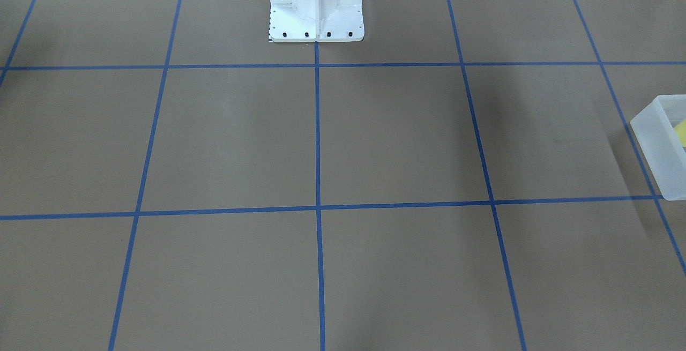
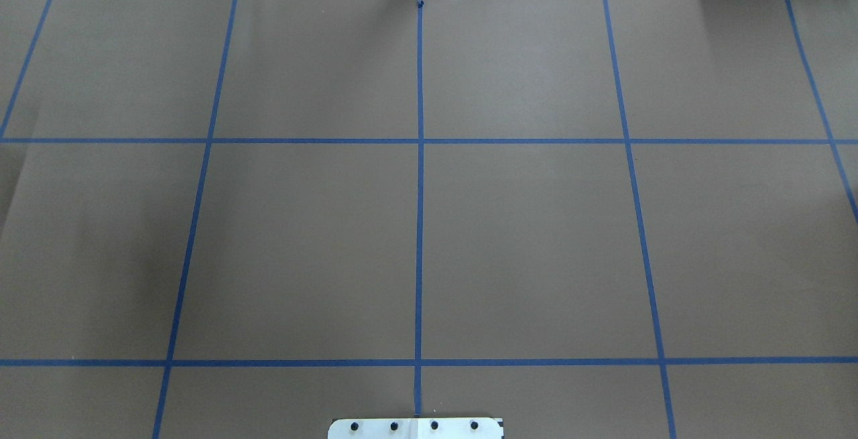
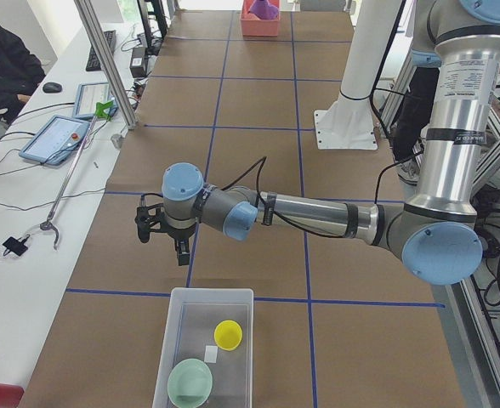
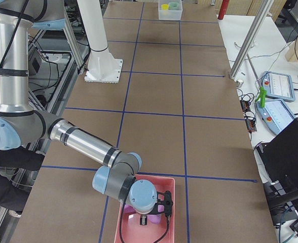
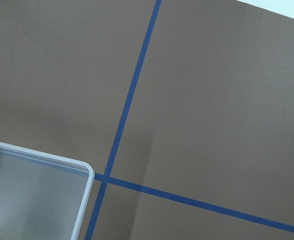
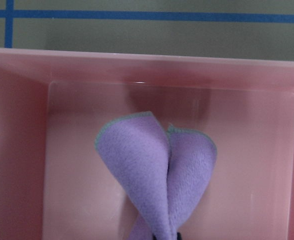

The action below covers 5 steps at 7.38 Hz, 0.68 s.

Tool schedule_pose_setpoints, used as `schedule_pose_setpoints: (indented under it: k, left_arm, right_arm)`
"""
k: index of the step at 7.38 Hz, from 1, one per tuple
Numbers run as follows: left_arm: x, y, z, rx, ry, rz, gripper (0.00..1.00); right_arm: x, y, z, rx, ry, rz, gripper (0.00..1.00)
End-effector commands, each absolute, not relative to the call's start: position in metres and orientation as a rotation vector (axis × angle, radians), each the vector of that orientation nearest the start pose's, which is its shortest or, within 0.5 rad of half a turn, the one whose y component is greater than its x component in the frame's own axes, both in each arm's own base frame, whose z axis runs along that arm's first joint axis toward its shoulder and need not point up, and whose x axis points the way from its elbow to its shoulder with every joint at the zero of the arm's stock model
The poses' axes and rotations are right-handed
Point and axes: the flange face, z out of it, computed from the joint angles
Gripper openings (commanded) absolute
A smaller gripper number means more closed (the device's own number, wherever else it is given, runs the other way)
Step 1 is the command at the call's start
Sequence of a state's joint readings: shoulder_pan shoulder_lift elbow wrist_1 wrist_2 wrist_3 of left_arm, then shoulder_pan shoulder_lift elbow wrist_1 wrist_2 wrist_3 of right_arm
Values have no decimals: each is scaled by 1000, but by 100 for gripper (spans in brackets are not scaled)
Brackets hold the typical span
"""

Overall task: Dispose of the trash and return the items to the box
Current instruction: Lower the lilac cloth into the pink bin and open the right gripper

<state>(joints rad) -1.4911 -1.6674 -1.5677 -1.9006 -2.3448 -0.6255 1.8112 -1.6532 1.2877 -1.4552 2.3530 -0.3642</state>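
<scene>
Right wrist-mounted view: right gripper pinches the purple cloth inside the pink bin; releasing seems next. Left gripper, at 12 o'clock of the clear box: opening cannot be told.

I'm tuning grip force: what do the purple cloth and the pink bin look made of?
The purple cloth is likely soft microfiber or fleece, judging by its fuzzy matte nap and stitched edge. The pink bin looks like rigid, smooth, slightly translucent plastic; its walls show faint glossy reflections.
</scene>
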Motion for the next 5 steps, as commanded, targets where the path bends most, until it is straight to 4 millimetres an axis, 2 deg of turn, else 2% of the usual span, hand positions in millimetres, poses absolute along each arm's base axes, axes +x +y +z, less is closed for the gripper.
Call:
schedule_pose_setpoints:
  k: [1, 2, 3, 4, 5]
  left_arm:
    - [-20, -561, 585, 128, 844, -348, 99]
    - [-19, -565, 584, 130, 845, -347, 99]
    - [-20, -566, 582, 135, 846, -347, 99]
    - [-20, -566, 583, 134, 845, -347, 99]
    - [-20, -568, 581, 137, 846, -345, 99]
  right_arm:
    - [157, -376, 836, -11, -825, -14, 0]
    - [158, -379, 836, -9, -820, -12, 47]
    - [160, -386, 832, 6, -814, -22, 99]
    - [163, -397, 824, 21, -806, -28, 100]
    - [168, -418, 810, 47, -797, -37, 100]
